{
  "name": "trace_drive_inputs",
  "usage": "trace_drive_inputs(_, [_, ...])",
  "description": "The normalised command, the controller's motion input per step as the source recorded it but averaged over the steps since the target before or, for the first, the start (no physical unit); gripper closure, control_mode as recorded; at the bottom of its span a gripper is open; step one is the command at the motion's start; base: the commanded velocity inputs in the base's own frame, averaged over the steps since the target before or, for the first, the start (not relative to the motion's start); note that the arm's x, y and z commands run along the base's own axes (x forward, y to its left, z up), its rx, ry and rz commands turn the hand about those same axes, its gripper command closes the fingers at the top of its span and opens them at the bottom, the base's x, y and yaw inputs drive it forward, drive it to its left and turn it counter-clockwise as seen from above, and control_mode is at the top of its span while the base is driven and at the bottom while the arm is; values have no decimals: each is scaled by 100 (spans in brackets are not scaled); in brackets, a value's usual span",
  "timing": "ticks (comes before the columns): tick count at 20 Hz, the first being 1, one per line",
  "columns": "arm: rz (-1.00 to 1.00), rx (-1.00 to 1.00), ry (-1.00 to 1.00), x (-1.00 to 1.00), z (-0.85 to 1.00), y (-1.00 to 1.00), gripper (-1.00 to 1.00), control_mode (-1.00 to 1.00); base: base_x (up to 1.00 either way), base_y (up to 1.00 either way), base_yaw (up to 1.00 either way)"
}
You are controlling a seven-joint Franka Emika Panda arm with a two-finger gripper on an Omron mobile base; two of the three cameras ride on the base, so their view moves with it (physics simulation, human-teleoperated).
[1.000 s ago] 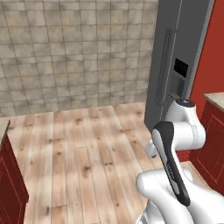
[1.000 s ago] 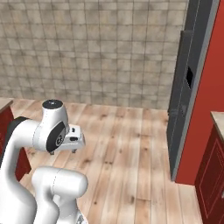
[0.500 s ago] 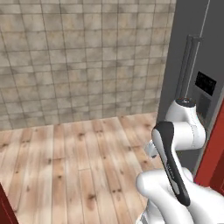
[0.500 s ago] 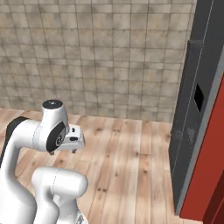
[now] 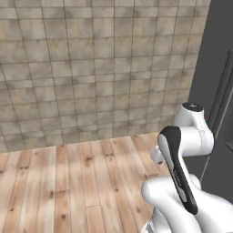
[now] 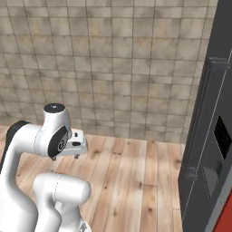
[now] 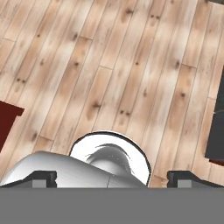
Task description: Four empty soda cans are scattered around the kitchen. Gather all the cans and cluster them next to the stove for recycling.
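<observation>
Collision is my worry: folded close, my arm sits near the tall dark appliance [image 6: 208, 149], and a careless swing of the base could clip it. My claw [image 7: 112, 177] points down at the plank floor [image 7: 131, 65], fingers spread wide, holding nothing. Cans and stove: none before me, just the tiled wall [image 5: 91, 68]. No readable writing anywhere.

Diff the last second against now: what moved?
The base drove forward, so both base views moved closer to the wall: the tiled wall now spans most of each picture, the dark fridge slid toward the right edge, and the red cabinets seen earlier at the sides are gone from the base views. The arm kept its folded pose. The end effector stayed open, holding nothing, over the plank floor.
</observation>
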Motion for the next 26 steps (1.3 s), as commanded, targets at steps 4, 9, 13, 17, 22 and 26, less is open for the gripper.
trace_drive_inputs(4, [0,0,0,0,0,0,-100,100,94,0,9])
trace_drive_inputs(9, [0,0,0,0,0,0,-100,100,86,0,19])
trace_drive_inputs(13, [0,0,0,0,0,0,-100,100,39,-2,37])
trace_drive_inputs(17, [0,0,0,0,0,0,-100,100,18,0,42])
trace_drive_inputs(22, [0,0,0,0,0,0,-100,100,11,0,44])
trace_drive_inputs(26, [0,0,0,0,0,0,-100,100,16,-1,42])
